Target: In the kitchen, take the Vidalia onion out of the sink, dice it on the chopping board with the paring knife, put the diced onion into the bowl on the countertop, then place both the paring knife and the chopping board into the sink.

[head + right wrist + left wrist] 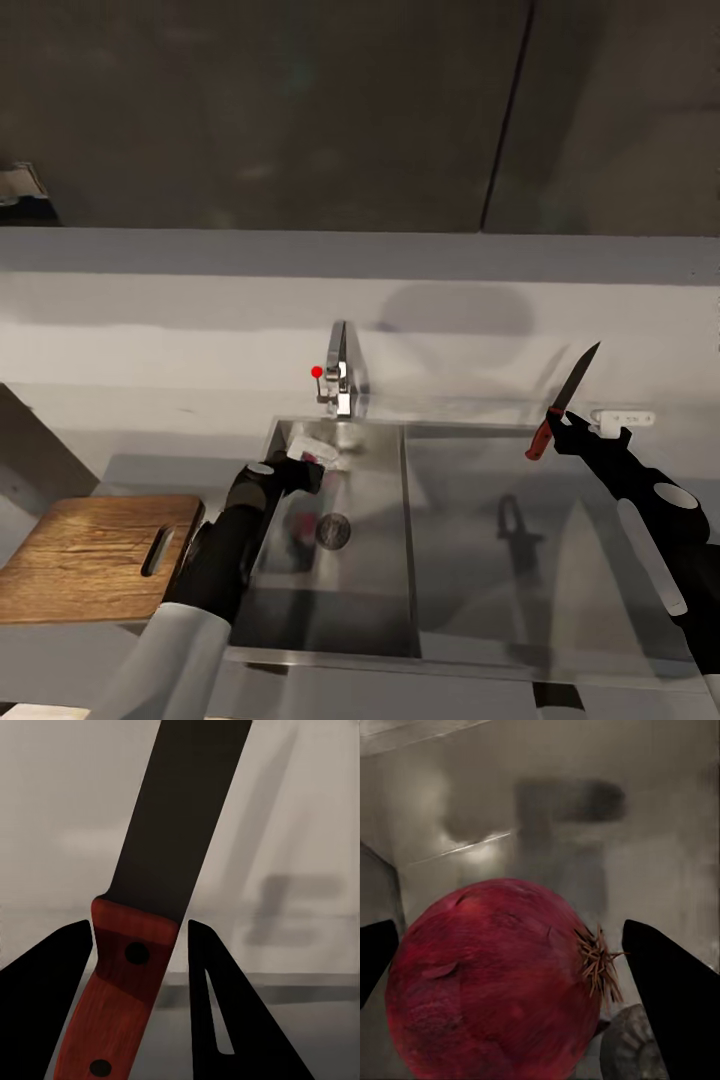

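Note:
A dark red, round Vidalia onion (495,982) with a dry root tuft sits between the two dark fingers of my left gripper (510,967), which presses it from both sides. That left gripper (300,468) hangs over the back left of the grey steel sink (380,600), above the round drain (333,530). My right gripper (556,420) is shut on the red handle of the paring knife (570,395), its dark blade pointing up over the drainboard (500,500). The knife handle (124,997) is clamped between both fingers. The wooden chopping board (90,555) lies left of the sink. The bowl is out of view.
The chrome tap (340,375) with its red knob (317,372) stands behind the basin. A small white fitting (625,417) sits at the back right. A grey wall runs behind the countertop (150,470).

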Controlling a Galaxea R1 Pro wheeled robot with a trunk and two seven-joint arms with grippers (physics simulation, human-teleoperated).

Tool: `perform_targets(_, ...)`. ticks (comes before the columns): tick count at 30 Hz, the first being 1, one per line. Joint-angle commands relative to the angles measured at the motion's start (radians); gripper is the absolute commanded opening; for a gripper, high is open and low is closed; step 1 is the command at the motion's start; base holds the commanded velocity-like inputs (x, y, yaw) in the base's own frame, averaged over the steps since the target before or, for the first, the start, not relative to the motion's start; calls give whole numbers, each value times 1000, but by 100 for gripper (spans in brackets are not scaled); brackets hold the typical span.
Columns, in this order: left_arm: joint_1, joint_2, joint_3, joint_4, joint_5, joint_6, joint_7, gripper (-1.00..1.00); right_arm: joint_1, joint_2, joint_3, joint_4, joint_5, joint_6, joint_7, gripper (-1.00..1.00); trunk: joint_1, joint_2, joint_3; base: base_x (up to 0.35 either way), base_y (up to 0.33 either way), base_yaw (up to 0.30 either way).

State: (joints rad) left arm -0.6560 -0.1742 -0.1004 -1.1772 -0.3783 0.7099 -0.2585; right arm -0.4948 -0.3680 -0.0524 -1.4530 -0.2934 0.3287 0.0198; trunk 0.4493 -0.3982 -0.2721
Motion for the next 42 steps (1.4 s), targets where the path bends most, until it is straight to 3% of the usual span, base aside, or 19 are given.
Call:
perform_targets(1,-1,0,0,-15,1,3,-31,-100,-1,0,-1,-1,-6,6,2,-100,1,-2,0,0,0,0)
perform_targets(5,-1,0,0,-35,27,2,-78,-100,-1,0,-1,-1,-6,6,2,-100,1,-2,6,0,0,0)
perform_targets(13,3,0,-1,-77,34,2,-94,-100,-1,0,-1,-1,-6,6,2,-100,1,-2,19,0,0,0)
perform_targets(24,47,0,-1,-241,35,5,-136,-100,-1,0,-1,-1,-6,6,2,-100,1,-2,37,0,0,0)
perform_targets(33,50,0,-1,-251,35,6,-139,-100,-1,0,-1,-1,-6,6,2,-100,1,-2,52,-15,1,0)
perform_targets(42,50,0,-1,-250,35,7,-139,-100,-1,0,-1,-1,-6,6,2,-100,1,-2,56,-283,108,0)
